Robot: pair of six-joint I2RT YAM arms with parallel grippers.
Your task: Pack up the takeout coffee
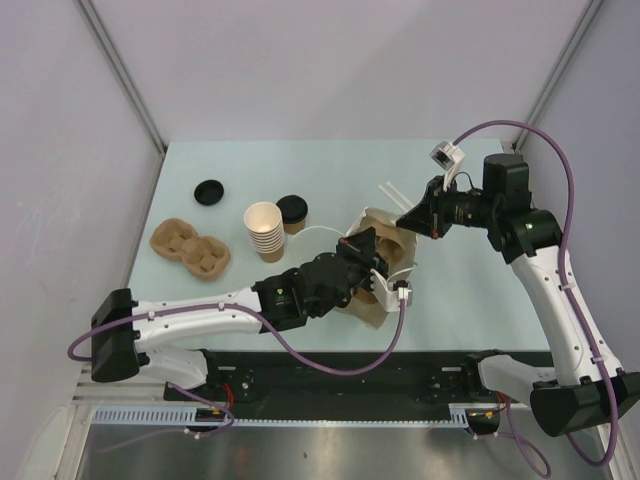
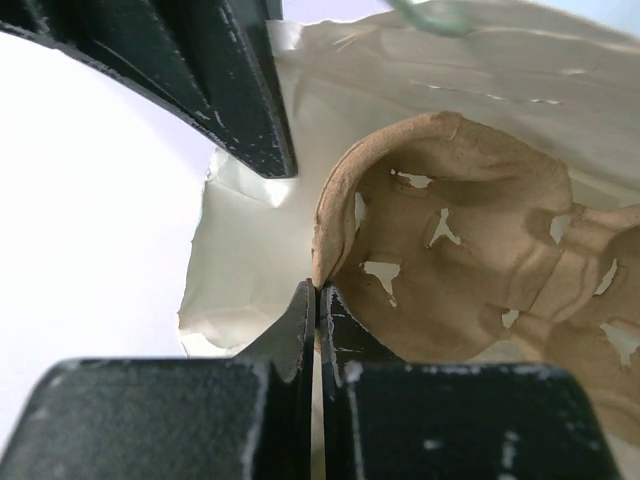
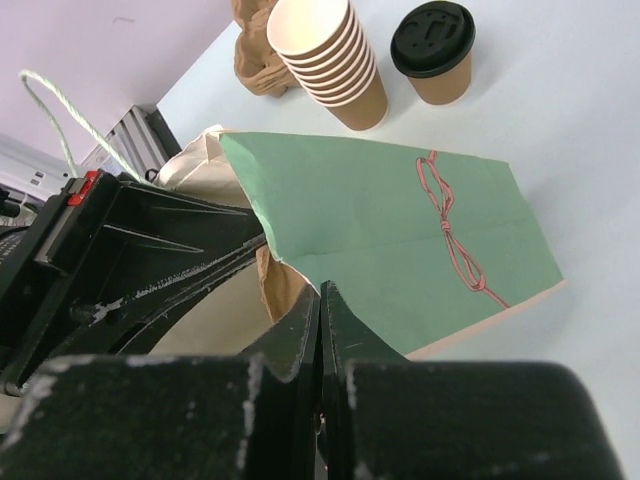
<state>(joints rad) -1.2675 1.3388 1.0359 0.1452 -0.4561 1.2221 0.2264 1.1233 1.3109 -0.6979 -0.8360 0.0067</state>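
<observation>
From above, the pale green bench [image 1: 480, 290] carries the takeout coffee [image 1: 292, 213], a small brown paper cup under a round black plastic lid. It stands upright just beside a stack of nested lidless brown paper cups [image 1: 265, 232], outside the bag and untouched by either arm. A loose black round lid [image 1: 209, 192] and a brown moulded-pulp cup carrier [image 1: 190, 249] lie further left. At the centre lies a paper bag [image 1: 383, 228] with its mouth open, and the left claw [image 1: 372, 243] and right claw [image 1: 403, 222] meet at it.

On the left wrist, the left claw [image 2: 318, 300] is pinched together on the rim of a second brown pulp carrier [image 2: 460, 220], which lies against the bag's cream lining [image 2: 250, 260].

On the right wrist, the right claw [image 3: 320, 300] is clamped on the edge of the bag [image 3: 400, 210], whose outside is green with a red printed bow. The coffee [image 3: 438, 50] and the cup stack [image 3: 330, 55] stand beyond it, and the left arm's black claw [image 3: 130, 260] sits at the bag's mouth.
</observation>
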